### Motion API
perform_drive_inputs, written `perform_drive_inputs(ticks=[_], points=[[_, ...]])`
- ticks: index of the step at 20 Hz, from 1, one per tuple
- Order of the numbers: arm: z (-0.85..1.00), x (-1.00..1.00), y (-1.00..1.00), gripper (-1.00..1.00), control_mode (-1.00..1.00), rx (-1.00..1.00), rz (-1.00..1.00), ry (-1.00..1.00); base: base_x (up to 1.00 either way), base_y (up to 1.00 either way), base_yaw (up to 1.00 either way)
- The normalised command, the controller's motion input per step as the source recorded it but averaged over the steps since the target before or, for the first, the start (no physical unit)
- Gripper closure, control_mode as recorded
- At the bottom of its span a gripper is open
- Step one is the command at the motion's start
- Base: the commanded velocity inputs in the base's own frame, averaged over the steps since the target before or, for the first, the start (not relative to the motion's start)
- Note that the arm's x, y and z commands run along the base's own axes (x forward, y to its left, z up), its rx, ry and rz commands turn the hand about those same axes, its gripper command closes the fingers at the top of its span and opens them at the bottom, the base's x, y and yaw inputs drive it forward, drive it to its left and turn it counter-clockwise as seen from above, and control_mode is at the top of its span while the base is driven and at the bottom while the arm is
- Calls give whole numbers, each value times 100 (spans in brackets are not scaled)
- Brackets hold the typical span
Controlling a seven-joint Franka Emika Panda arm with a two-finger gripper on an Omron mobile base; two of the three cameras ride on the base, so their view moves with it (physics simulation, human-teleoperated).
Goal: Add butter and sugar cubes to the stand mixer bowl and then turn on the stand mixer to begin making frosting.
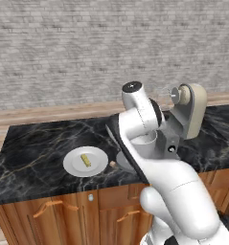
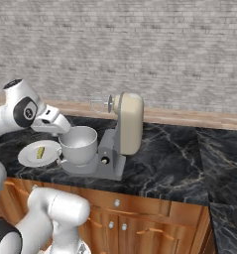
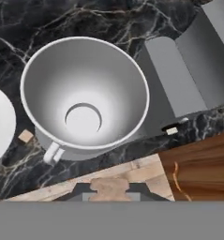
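Observation:
The stand mixer (image 2: 127, 124) stands on the black marble counter with its beige head tilted up and the whisk (image 2: 97, 105) raised. The stand mixer bowl (image 2: 80, 144) sits on its grey base and is empty inside (image 3: 85, 84). My gripper (image 2: 64, 129) hovers just over the bowl's left rim, with its fingers closed on a sugar cube. The butter (image 1: 85, 160) lies on the white plate (image 1: 73, 166) left of the bowl. One sugar cube (image 3: 25, 136) rests on the counter between plate and bowl.
The counter's front edge and wooden cabinets with handles (image 1: 51, 205) run just below the plate and mixer. The mixer's grey neck (image 3: 172, 79) stands just right of the bowl. A brick wall closes the back.

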Motion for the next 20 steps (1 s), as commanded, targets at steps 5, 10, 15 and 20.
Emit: perform_drive_inputs(ticks=[5, 10, 15, 20], points=[[-45, 71, 0, 100, -100, 0, -12, 11, 0, 0, 0], [-56, 52, 0, 100, -100, 0, -3, 0, 0, 0, 0], [-53, 16, -3, 100, -100, 0, 0, 0, 0, 0, 0], [-33, 11, -18, 100, -100, 0, 0, 0, 0, 0, 0]])
